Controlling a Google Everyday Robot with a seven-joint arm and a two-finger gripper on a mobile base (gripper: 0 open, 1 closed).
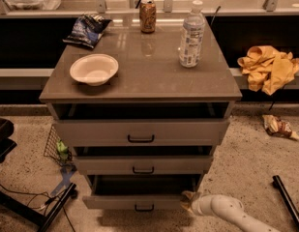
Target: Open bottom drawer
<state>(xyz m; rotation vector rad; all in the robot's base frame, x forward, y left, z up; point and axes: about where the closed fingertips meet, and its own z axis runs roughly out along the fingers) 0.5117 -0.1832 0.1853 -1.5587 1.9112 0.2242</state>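
Note:
The grey cabinet (pixel 139 81) has three drawers, all pulled out a little. The bottom drawer (pixel 134 200) is the lowest and slimmest, with a small black bar handle (pixel 144 208); a dark gap shows above its front. My gripper (pixel 188 202) sits at the end of the white arm (pixel 226 212) entering from the lower right, right at the bottom drawer's right front corner. The middle drawer (pixel 142 165) and the top drawer (pixel 139 131) stand above it.
On the cabinet top are a white bowl (pixel 94 69), a water bottle (pixel 191 35), a soda can (pixel 148 16) and a chip bag (pixel 87 29). A yellow cloth (pixel 269 67) lies on the right ledge, a wrapper (pixel 278 126) on the floor. Cables and a black base (pixel 23 202) are lower left.

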